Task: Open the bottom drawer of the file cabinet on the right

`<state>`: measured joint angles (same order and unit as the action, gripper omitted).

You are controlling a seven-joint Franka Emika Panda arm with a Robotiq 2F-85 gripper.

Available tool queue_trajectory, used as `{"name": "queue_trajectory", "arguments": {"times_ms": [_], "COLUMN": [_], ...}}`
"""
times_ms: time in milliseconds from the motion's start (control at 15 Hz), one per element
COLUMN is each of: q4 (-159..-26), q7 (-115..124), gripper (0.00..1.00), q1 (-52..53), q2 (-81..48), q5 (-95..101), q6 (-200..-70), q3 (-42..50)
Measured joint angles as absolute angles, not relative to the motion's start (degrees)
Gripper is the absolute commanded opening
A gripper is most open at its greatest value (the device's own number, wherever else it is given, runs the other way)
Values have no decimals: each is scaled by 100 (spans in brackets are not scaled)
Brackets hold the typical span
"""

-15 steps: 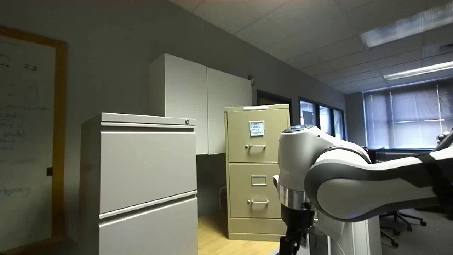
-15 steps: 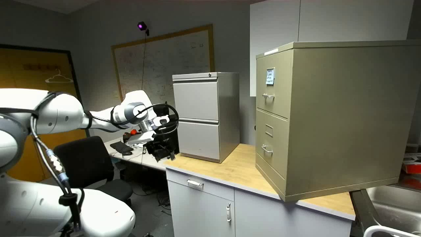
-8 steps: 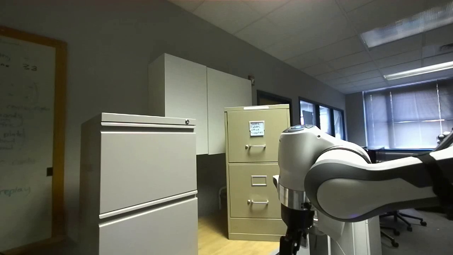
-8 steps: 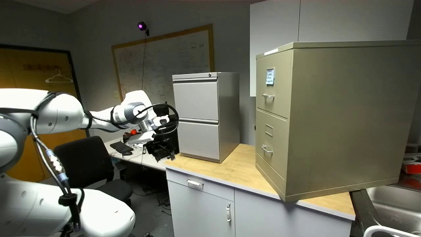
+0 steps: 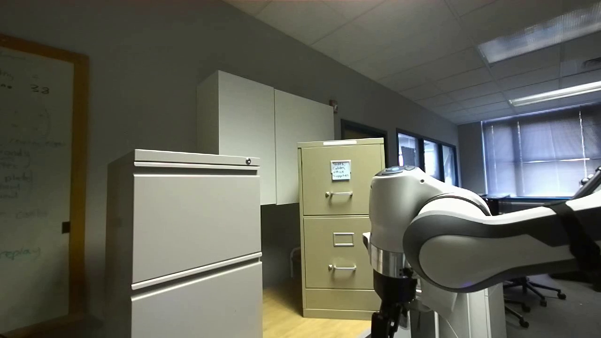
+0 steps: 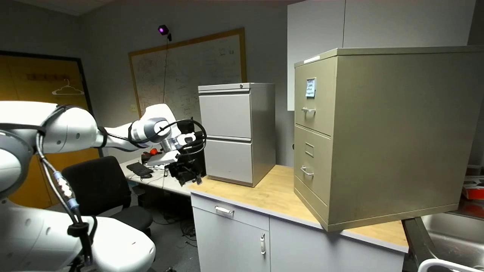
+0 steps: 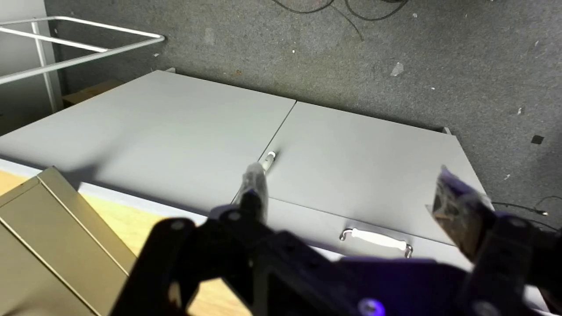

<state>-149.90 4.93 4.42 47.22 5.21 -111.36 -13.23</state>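
Observation:
The tan file cabinet stands on the wooden counter in both exterior views. Its bottom drawer is shut and has a small silver pull. The bottom drawer and its pull also show in an exterior view, where the arm hides the drawer's right edge. In the wrist view only a lower part of the tan cabinet shows at bottom left. My gripper is open with nothing between its fingers. It hangs in the air, apart from the tan cabinet; in an exterior view the gripper is near the counter's far end.
A pale grey cabinet stands on the wooden counter beside the tan one. Below are base doors, a white-handled drawer and a door handle. White wall cupboards hang behind. A sink and a black chair flank the counter.
The arm has shifted very slightly. The gripper has hardly moved, and the cabinets and drawers look the same.

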Motion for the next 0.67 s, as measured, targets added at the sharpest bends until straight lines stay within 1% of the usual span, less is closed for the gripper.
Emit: {"name": "queue_trajectory", "arguments": {"times_ms": [200, 400, 667], "q4": [-14973, -14893, -14693], "q7": [710, 1027, 1308], "gripper": [100, 100, 100], "q1": [306, -78, -638], "q2": [4646, 4482, 4048], "q5": [517, 516, 480], "q6": [-11195, -11363, -12143], "q3": [-1081, -749, -268]}}
